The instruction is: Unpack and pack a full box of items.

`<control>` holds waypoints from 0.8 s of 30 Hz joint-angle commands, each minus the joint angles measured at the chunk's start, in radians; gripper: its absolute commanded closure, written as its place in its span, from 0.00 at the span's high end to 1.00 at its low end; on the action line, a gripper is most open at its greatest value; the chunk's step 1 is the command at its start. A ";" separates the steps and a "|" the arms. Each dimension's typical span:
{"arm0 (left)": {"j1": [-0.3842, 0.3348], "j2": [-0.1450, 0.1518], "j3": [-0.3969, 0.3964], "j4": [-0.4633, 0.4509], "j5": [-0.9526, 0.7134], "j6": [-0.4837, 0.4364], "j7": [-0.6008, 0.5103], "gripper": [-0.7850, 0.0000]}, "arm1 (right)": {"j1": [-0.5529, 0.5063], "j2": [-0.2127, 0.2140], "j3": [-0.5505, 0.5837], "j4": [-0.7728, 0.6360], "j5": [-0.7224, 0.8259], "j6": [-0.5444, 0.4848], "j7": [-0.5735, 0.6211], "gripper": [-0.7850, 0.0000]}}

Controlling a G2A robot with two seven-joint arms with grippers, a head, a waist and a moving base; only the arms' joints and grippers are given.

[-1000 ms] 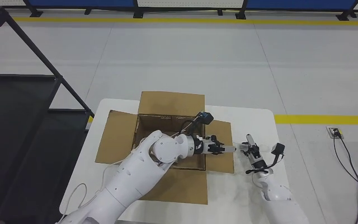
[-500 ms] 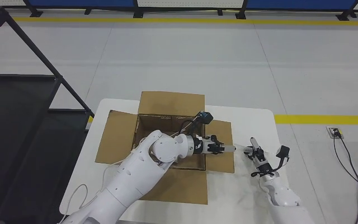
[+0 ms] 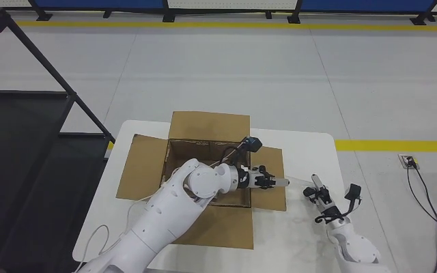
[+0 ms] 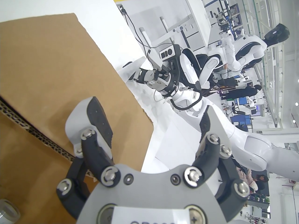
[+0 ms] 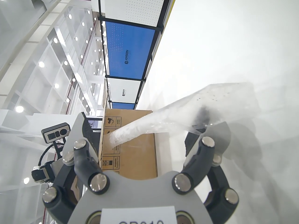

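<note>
The box (image 3: pixel 208 136) is plain brown cardboard, with small black printed symbols on its outer side. The bench (image 3: pixel 300 147) is white. The left end effector (image 4: pixel 151 110) has white fingers (image 4: pixel 74 122) faced with black pads (image 4: pixel 98 115), black links and a grey plate with silver screws. The right end effector (image 5: pixel 149 127) shows the same grey plate and black links. The bag (image 5: pixel 186 110) is cloudy, translucent white. The floor (image 3: pixel 225 61) is pale grey, crossed by a yellow stripe (image 3: pixel 205 24).
</note>
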 commanded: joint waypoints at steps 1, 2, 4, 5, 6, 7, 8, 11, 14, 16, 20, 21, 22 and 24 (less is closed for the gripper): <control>-0.001 -0.002 -0.001 0.002 0.002 -0.002 -0.002 1.00 | -0.005 0.001 0.002 -0.010 0.006 0.007 0.009 1.00; -0.001 -0.002 -0.002 0.003 0.003 -0.002 -0.003 1.00 | -0.005 0.002 0.003 -0.011 0.005 0.018 0.011 1.00; -0.001 -0.004 -0.004 0.004 0.004 -0.002 -0.004 1.00 | 0.000 0.003 0.002 -0.013 -0.003 0.040 0.005 1.00; -0.002 -0.005 -0.005 0.004 0.005 -0.002 -0.005 1.00 | 0.002 0.003 0.002 -0.016 -0.003 0.044 -0.003 1.00; -0.002 -0.005 -0.006 0.004 0.006 -0.003 -0.005 1.00 | 0.001 0.003 0.005 -0.020 0.003 0.041 -0.009 1.00; -0.002 -0.006 -0.008 0.005 0.006 -0.003 -0.006 1.00 | -0.003 0.004 0.010 -0.023 0.006 0.034 -0.021 1.00; -0.001 -0.006 -0.010 0.005 0.005 -0.004 -0.006 1.00 | -0.008 0.004 0.016 -0.027 0.008 0.027 -0.033 1.00; 0.000 -0.007 -0.015 0.006 0.008 -0.006 -0.009 1.00 | -0.025 0.007 0.034 -0.041 0.015 0.026 -0.062 1.00; 0.002 -0.009 -0.018 0.006 0.008 -0.007 -0.013 1.00 | -0.037 0.010 0.045 -0.060 -0.009 0.057 -0.092 1.00; 0.003 -0.010 -0.021 0.007 0.010 -0.008 -0.014 1.00 | -0.041 0.011 0.050 -0.072 -0.018 0.079 -0.110 1.00; 0.005 -0.012 -0.026 0.008 0.010 -0.012 -0.017 1.00 | -0.038 0.010 0.059 -0.079 -0.020 0.116 -0.168 1.00; 0.004 -0.012 -0.028 0.009 0.010 -0.014 -0.019 1.00 | -0.035 0.010 0.062 -0.078 -0.020 0.121 -0.185 1.00; 0.004 -0.012 -0.030 0.011 0.010 -0.015 -0.020 1.00 | -0.034 0.009 0.065 -0.079 -0.018 0.120 -0.206 1.00; 0.004 -0.012 -0.035 0.014 0.010 -0.016 -0.021 1.00 | -0.035 0.008 0.070 -0.079 -0.014 0.110 -0.239 1.00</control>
